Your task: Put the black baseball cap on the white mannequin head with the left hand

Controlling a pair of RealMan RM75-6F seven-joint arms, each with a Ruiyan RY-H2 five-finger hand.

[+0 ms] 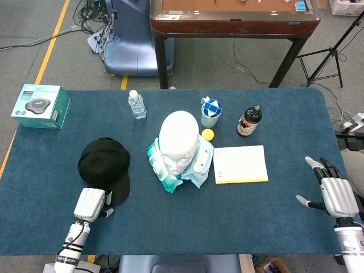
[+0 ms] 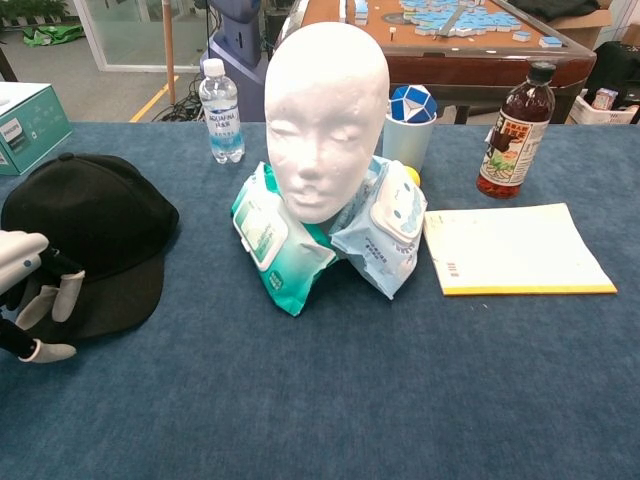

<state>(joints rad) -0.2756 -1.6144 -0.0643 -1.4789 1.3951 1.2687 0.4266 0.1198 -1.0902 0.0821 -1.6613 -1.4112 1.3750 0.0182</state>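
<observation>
**Cap on the cloth, left hand at its brim**

A blue-covered table (image 1: 68,170) carries everything. On it the white mannequin head (image 1: 178,141) stands upright near the middle, propped among teal and white wet-wipe packs (image 2: 280,250), its face turned toward the robot. The black baseball cap (image 1: 104,166) lies flat on the cloth, well to the left of the mannequin head and apart from it. Its crown is rounded and plain matte black with a button on top, and its brim points toward the robot's edge of the table.

The left hand (image 1: 91,205) sits at the brim's near edge, fingers bent downward and slightly apart. The chest view shows the fingertips (image 2: 66,297) over the brim, but whether they grip the cap or merely touch it cannot be told. The right hand (image 1: 335,193) hovers over the far right of the table, fingers spread, holding nothing.

A yellow-edged notepad (image 1: 240,164) lies just right of the wipe packs. Behind the mannequin head are a cup holding a blue and white puzzle cube (image 1: 211,109), a small yellow ball (image 1: 208,134), a dark bottle (image 1: 249,121) and a clear water bottle (image 1: 136,104). A teal box (image 1: 40,106) sits at the far left corner.

Only the head view shows the right hand and the whole back of the left hand; only the chest view shows the mannequin's face clearly, the water bottle's label and the underside of the left fingers.
</observation>
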